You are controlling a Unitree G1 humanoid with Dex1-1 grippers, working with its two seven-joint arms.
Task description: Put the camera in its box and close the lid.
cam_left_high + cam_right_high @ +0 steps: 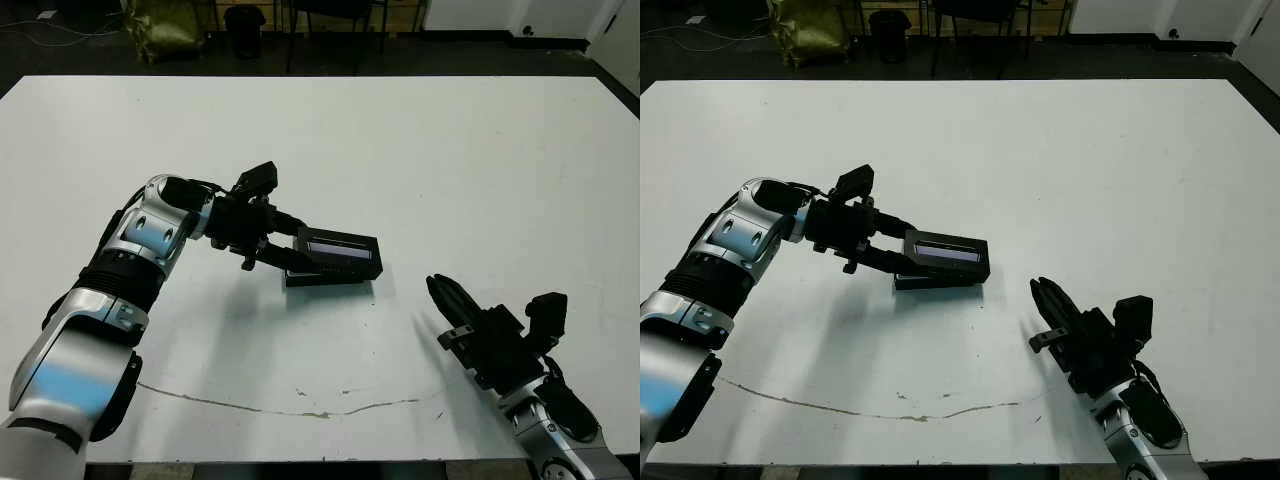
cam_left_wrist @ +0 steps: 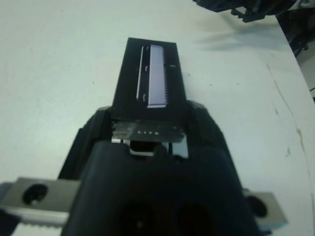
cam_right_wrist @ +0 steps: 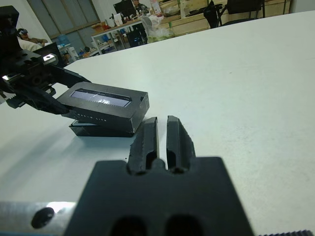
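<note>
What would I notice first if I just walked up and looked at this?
Probably the left claw near the middle of the white table, gripping one end of the black lid with the shiny grey strip and holding it tilted over the box. Next, the right claw at the table's near right, fingers shut and holding nothing.

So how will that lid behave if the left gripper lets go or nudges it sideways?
The lid looks stiff and boxy, so it probably won't flex. It sits tilted on the box, not seated, so a nudge may slide it off. The left gripper holds only one end, so it might pivot.
</note>
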